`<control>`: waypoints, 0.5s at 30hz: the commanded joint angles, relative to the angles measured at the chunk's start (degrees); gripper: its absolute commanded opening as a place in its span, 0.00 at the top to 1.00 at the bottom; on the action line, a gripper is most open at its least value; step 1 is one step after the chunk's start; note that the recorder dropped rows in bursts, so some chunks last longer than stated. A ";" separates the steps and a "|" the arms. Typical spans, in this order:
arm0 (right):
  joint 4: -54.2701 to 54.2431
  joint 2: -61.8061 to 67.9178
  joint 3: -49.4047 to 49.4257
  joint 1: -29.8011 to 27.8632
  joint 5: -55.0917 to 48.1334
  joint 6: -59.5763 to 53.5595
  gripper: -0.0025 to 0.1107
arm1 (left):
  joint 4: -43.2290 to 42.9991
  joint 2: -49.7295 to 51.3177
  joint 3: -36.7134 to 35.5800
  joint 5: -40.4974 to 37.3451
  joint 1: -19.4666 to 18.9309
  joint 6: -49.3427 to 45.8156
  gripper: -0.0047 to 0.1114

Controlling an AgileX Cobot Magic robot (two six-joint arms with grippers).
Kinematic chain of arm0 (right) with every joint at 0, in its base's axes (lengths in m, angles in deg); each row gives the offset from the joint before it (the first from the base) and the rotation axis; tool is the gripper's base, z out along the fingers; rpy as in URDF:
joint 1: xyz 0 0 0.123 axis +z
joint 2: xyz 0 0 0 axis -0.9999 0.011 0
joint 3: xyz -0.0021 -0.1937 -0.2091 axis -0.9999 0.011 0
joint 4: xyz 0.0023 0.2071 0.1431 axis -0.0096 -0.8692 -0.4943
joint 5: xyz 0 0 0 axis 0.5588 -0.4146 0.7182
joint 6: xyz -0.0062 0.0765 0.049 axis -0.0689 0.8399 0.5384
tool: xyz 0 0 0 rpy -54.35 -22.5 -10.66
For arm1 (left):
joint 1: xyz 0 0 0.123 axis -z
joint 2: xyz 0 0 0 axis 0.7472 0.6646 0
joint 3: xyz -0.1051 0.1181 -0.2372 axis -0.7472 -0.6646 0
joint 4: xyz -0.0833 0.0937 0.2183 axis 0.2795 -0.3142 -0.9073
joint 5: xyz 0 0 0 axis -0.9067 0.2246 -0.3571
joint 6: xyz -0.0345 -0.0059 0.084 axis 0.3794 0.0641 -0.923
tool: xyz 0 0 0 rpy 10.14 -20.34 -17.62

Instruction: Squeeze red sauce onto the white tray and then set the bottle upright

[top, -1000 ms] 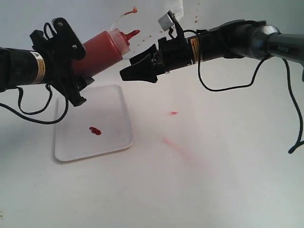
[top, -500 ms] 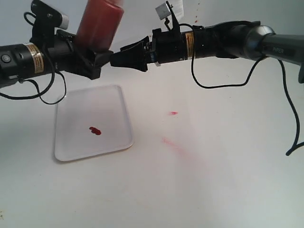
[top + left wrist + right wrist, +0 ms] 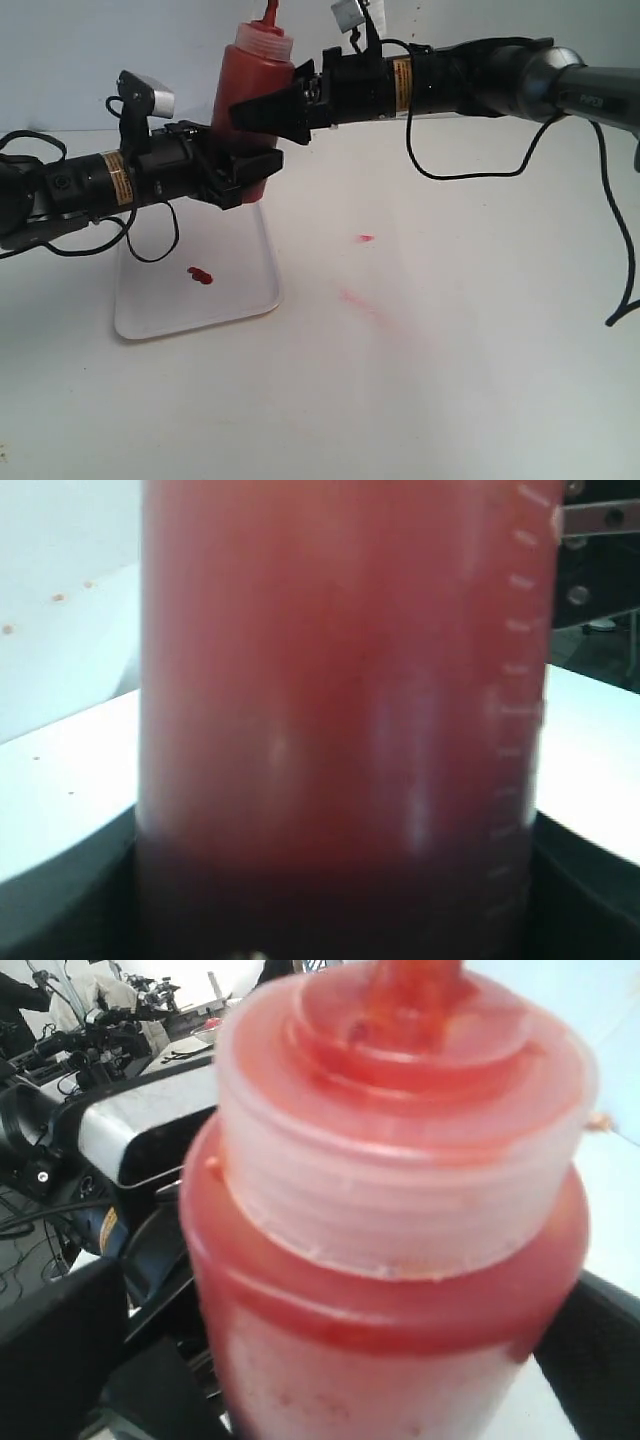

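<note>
The bottle (image 3: pixel 255 70) is upright in the air above the right side of the white tray (image 3: pixel 150 300), its red nozzle (image 3: pixel 270 12) pointing up. My left gripper (image 3: pixel 245 172) is shut on its lower body, and the dark red bottle (image 3: pixel 340 680) fills the left wrist view. My right gripper (image 3: pixel 245 110) is open, one finger on each side of the bottle just below the cloudy cap (image 3: pixel 400 1160); its dark fingers (image 3: pixel 50 1350) stand off the sides. A small blob of red sauce (image 3: pixel 200 276) lies on the tray. The bottle's base is clear of the table.
Two pinkish smears mark the white table to the right of the tray, one small (image 3: pixel 365 238) and one longer (image 3: pixel 360 300). Black cables hang from both arms, the right arm's (image 3: pixel 470 180) looping low over the table.
The left arm has turned the bottle from tilted to upright and moved it to the right. The right gripper has moved left and now has a finger on each side of the bottle.
</note>
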 commanded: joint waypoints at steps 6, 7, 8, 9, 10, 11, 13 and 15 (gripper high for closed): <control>-2.88 -0.67 -0.03 4.28 -1.75 -2.35 0.24 | 0.11 1.35 0.55 11.23 0.16 2.76 0.96; -2.62 -0.67 -0.03 4.67 -2.22 -2.63 0.32 | -0.12 1.35 0.55 11.23 0.16 2.76 0.96; -2.46 -0.67 -0.03 4.97 -2.74 -2.90 0.46 | -0.11 1.35 0.55 11.13 0.16 2.76 0.96; -2.36 -0.67 -0.03 4.97 -2.74 -2.90 0.58 | -0.11 1.35 0.55 10.79 0.16 2.76 0.96; -2.36 -0.67 -0.03 5.01 -2.74 -2.90 0.74 | -0.11 1.35 0.55 10.79 0.16 2.76 0.96; -2.36 -0.67 -0.03 5.01 -2.74 -3.07 0.90 | -0.11 1.35 0.55 10.79 0.16 2.76 0.96; -2.24 -0.67 -0.03 4.74 -2.63 -2.91 0.97 | -0.11 1.35 0.55 10.80 0.16 2.76 0.96; -1.95 -0.67 -0.03 4.38 -2.63 -2.91 0.98 | -0.11 1.35 0.55 10.80 0.16 2.76 0.94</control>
